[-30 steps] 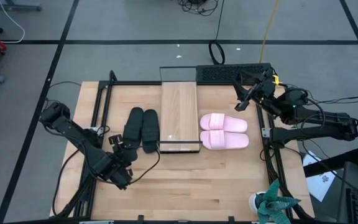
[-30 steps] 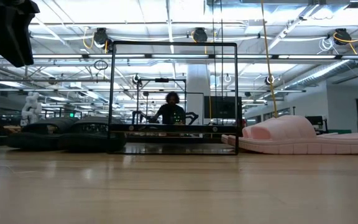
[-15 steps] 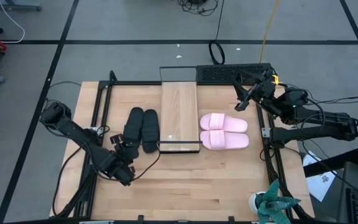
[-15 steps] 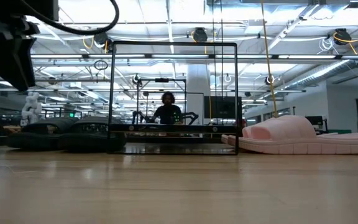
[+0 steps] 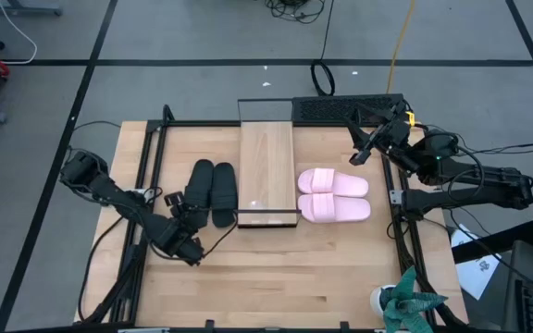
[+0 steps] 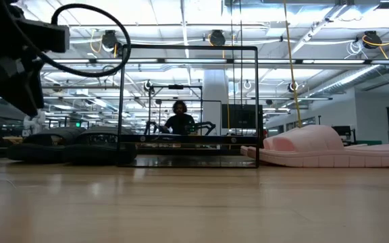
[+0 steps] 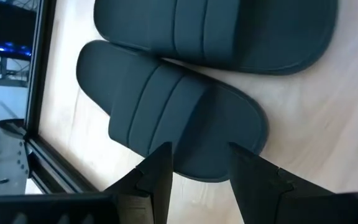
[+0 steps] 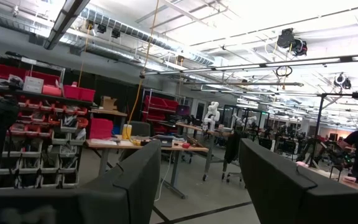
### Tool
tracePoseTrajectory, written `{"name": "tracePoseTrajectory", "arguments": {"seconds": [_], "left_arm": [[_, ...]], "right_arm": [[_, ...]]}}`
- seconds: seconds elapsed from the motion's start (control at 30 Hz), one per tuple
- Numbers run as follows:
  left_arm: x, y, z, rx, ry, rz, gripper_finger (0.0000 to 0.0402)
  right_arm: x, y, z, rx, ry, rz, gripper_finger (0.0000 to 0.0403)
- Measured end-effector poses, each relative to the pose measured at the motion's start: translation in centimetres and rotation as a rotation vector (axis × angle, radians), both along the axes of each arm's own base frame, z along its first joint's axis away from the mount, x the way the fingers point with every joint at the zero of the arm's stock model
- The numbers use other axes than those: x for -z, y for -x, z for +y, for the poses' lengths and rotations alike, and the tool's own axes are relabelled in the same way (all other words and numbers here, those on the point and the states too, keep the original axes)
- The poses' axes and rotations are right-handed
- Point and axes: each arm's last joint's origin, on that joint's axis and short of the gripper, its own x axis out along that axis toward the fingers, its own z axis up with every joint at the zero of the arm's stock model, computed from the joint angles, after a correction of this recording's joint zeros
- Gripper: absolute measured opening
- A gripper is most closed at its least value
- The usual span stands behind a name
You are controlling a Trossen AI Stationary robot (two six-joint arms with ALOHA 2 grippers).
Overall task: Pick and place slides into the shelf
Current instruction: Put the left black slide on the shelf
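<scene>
The left gripper (image 5: 185, 225), fingers spread and empty, has come down and slightly forward toward the heel of the nearer black slide (image 7: 179, 127), so a first pick looks imminent. The black pair lies left of the empty shelf (image 5: 266, 166), the pink slides (image 5: 332, 194) right of it. The right gripper (image 5: 366, 143) stays raised at the far right corner, open.

Matte black slides (image 5: 211, 192) left of shelf, pale pink slides (image 5: 333, 195) right. Shelf (image 5: 266, 166): light wood board, black frame. Tabletop (image 5: 285, 268) light wood, arms dark.
</scene>
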Motion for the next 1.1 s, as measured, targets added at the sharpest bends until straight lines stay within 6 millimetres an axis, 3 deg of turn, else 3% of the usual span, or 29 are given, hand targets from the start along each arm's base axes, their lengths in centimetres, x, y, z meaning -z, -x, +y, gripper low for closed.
{"name": "tracePoseTrajectory", "arguments": {"seconds": [0.87,1.1], "left_arm": [[3.9,2.1,1.4,0.011,-0.047,0.051,0.015],[4.0,1.9,1.5,0.035,-0.109,-0.009,0.015]], "right_arm": [[0.0,0.0,0.0,-0.001,-0.002,-0.002,0.0208],[0.0,0.0,0.0,-0.001,-0.002,-0.002,0.0208]]}}
